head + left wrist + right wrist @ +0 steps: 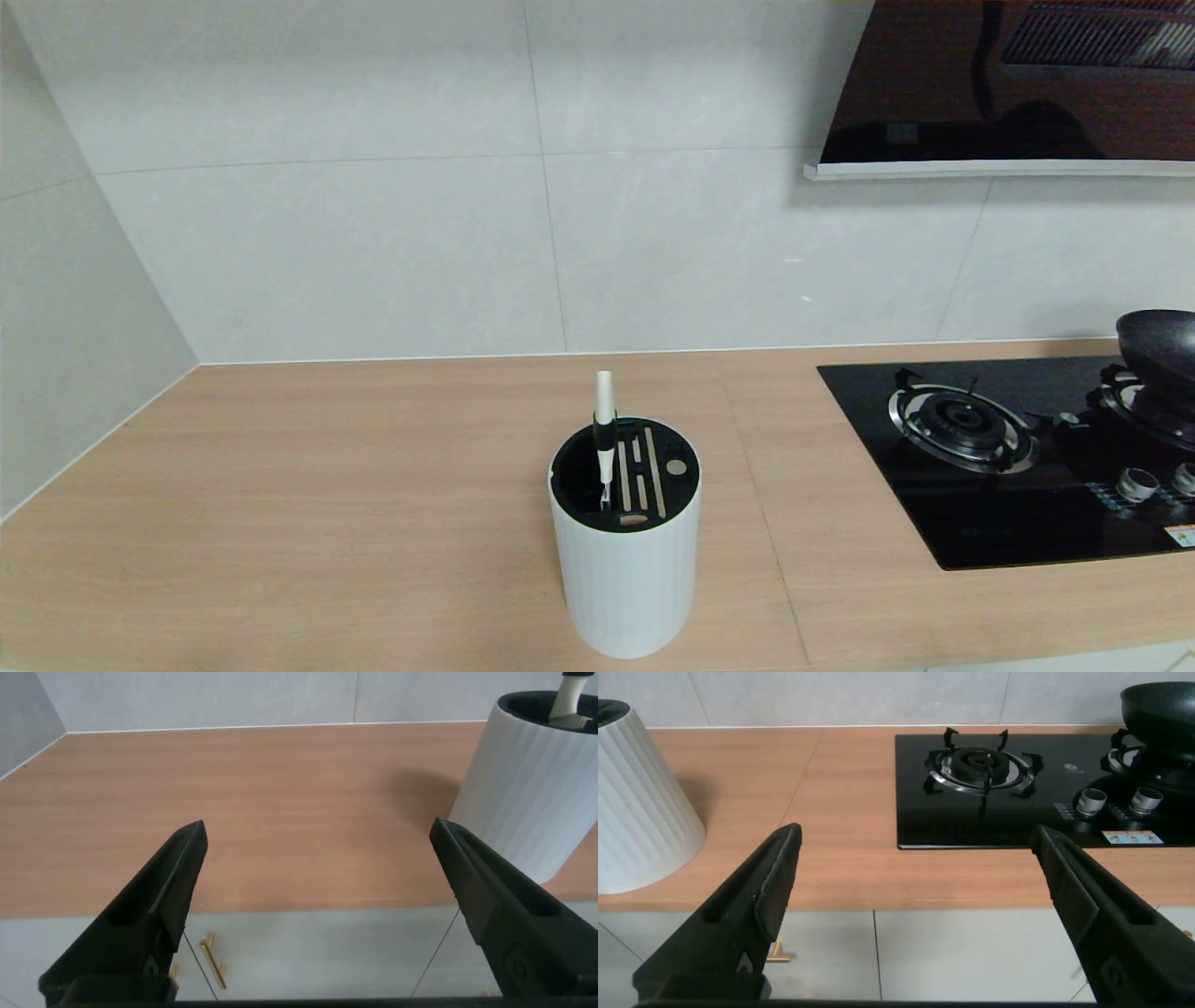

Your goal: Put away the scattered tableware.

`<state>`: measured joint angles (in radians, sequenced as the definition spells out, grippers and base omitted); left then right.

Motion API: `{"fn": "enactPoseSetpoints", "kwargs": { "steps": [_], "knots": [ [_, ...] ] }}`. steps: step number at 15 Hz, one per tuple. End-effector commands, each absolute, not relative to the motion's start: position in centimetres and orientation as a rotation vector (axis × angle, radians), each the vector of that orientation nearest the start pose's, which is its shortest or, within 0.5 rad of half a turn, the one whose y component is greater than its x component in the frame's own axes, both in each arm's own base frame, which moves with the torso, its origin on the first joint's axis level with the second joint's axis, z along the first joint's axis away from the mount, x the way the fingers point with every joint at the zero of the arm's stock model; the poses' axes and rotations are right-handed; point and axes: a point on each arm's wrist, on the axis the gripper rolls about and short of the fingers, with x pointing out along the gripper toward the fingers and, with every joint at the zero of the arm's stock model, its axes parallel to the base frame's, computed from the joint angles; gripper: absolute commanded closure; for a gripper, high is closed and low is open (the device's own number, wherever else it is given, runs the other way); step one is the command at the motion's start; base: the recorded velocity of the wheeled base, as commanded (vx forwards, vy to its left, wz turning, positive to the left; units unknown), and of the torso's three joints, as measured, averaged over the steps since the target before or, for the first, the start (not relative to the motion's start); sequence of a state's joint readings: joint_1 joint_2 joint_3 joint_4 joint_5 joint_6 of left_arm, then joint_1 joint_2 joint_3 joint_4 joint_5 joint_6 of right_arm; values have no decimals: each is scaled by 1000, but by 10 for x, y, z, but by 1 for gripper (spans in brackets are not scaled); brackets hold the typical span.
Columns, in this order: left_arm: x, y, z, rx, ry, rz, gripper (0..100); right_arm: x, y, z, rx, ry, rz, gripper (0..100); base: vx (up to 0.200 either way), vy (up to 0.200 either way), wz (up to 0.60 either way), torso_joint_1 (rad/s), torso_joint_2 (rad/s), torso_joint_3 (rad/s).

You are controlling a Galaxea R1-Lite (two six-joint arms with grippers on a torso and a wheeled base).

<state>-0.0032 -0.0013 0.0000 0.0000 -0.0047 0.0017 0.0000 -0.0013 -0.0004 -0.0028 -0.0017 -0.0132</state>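
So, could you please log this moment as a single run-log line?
white utensil holder upright on counter | white-handled utensil standing in its open compartment | left gripper open, empty | right gripper open, empty

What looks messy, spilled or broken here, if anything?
Nothing stands out. The white holder stands upright on the wooden counter, with one white-handled utensil standing in it. The dark pan sits on the black stove. No spills or damage show.

Gas hob (980,523); black wok (1162,347); range hood (980,93)
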Motion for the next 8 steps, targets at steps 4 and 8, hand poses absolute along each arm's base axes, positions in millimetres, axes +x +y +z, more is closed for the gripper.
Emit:
{"fn": "enactPoseSetpoints", "kwargs": {
  "steps": [4, 8],
  "knots": [
    [-23, 0, 75, 2, 0, -8, 0, -23, 0, 76, -14, -3, -2, 0, 0, 0, 0, 0, 0, 0],
    [-23, 0, 75, 2, 0, -8, 0, -23, 0, 76, -14, -3, -2, 0, 0, 0, 0, 0, 0, 0]
  ]
}}
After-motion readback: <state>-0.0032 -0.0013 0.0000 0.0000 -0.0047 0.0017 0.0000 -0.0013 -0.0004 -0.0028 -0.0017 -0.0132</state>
